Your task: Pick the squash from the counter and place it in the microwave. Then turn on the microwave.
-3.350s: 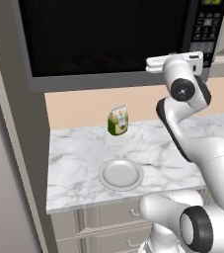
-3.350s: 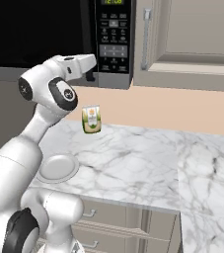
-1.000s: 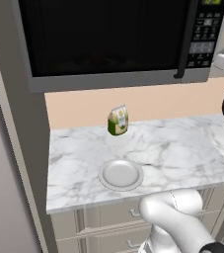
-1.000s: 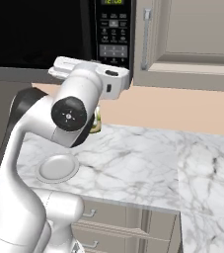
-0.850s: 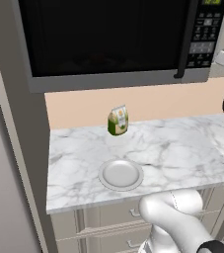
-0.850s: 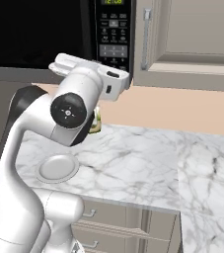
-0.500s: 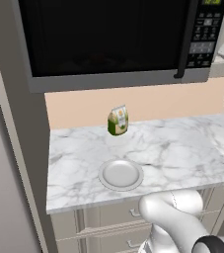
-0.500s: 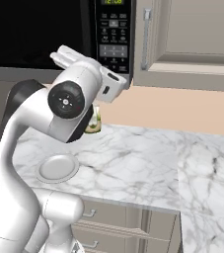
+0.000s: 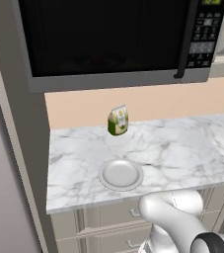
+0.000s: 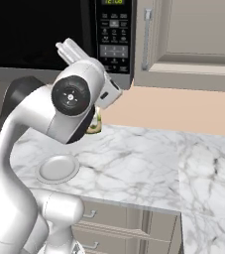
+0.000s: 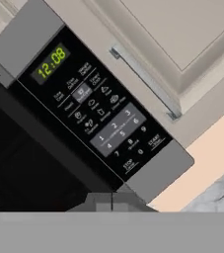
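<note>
The microwave (image 9: 108, 39) hangs above the counter (image 9: 182, 153) with its dark glass door closed. Its button panel (image 11: 103, 118) with the green display (image 11: 51, 62) stretches across the hand view, close in front of my gripper (image 11: 111, 200). The grey fingertips sit together at the bottom of that view, shut with nothing between them. In the right base view my hand (image 10: 109, 93) hovers just below the panel (image 10: 115, 34). The squash is hidden.
A green-and-white carton (image 9: 117, 120) stands at the back of the counter, and a white plate (image 9: 121, 174) lies near its front edge. A beige wall cabinet (image 10: 193, 30) with a metal handle (image 10: 146, 37) is to the right of the microwave. My arm (image 10: 59, 114) partly covers the carton.
The arm has swung right, away from the door front. Over the last second the hand has tilted and crept up toward the button panel. Carton and plate have not moved.
</note>
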